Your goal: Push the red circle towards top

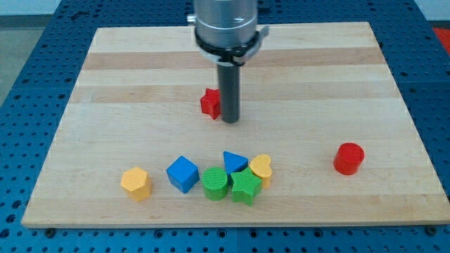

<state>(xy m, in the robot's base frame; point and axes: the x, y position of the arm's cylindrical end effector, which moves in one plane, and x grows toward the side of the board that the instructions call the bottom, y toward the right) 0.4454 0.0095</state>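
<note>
Gripperless, so nothing is held: my tip (230, 121) sits mid-board, seemingly touching the red star-like block (209, 102) at its left, while the red circle (349, 158) lies well off to its lower right, so my tip must get below it before shoving upward.

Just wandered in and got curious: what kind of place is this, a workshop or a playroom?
Probably a robotics lab bench. A wooden board lies on a blue perforated table, a machine's dark rod ends at my tip beside a small red block, and other coloured blocks wait, like the red circle.
</note>
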